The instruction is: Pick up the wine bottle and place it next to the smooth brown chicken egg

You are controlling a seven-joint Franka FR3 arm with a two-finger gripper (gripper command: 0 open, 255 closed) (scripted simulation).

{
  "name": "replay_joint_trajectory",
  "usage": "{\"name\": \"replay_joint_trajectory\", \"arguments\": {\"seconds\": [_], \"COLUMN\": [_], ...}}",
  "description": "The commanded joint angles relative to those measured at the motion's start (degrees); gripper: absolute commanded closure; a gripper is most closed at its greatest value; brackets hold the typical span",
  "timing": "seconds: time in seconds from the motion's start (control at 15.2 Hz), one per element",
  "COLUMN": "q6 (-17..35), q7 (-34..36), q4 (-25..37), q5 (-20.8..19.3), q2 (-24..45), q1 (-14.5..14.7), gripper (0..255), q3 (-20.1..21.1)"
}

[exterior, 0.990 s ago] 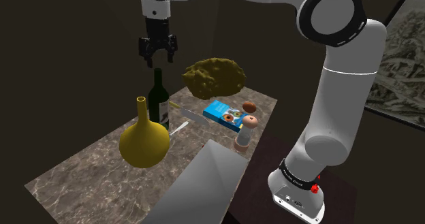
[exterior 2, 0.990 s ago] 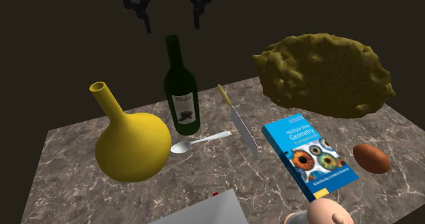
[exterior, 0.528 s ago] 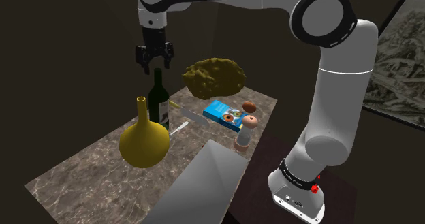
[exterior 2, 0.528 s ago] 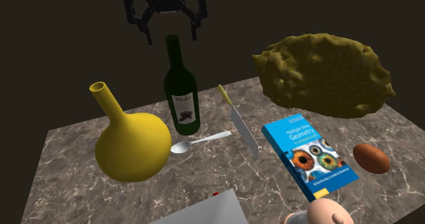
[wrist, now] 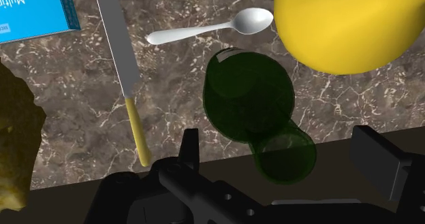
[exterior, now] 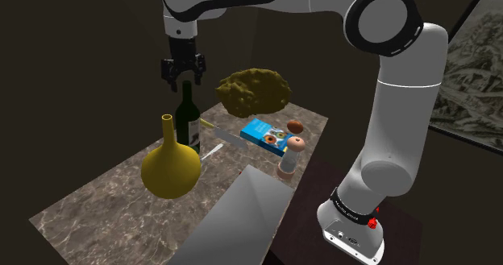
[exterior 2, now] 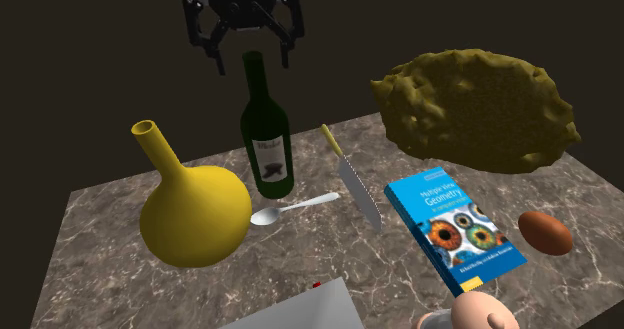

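**Bottle directly under the open hand, neck up**

I have the gripper [exterior 2: 252, 61] hovering over the wine bottle [exterior 2: 267, 137], fingers spread wide and gripping nothing. In the second exterior view the two fingertips hang either side of the bottle's mouth, about level with it and clear of the glass. The wrist view agrees: the dark green mouth sits between the fingers, roughly centred, with the wider body showing past it.

The bottle stands upright on the marble table [exterior 2: 110, 277], near its far edge. Its long axis runs vertically, with the neck pointing straight up at the hand. So the approach line and the bottle's axis coincide (handy, as I judge a plain descent should put the fingers around the neck).

The yellow vase [exterior 2: 190, 212] is just beside the bottle on the second exterior view's left, and the knife [exterior 2: 350, 177] is on its right. The spoon [exterior 2: 295, 207] lies in front of its base. The brown egg [exterior 2: 545, 232] lies well apart toward that view's right, beyond the blue book [exterior 2: 455, 222].
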Motion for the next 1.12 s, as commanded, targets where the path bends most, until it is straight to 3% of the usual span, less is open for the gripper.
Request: {"name": "replay_joint_trajectory", "arguments": {"seconds": [0.0,0.07,0.66,1.06], "q6": [0.0,0.0,0.01,-4.52], "q7": [0.0,0.0,0.0,0.02], "q4": [0.0,0.0,-0.01,4.34], "q5": [0.0,0.0,0.0,0.08], "q2": [0.0,0.0,0.0,-0.2], "q1": [0.0,0.0,0.0,0.15], "gripper": [0,255,255,255], "q3": [0.0,0.0,0.0,0.09]}}
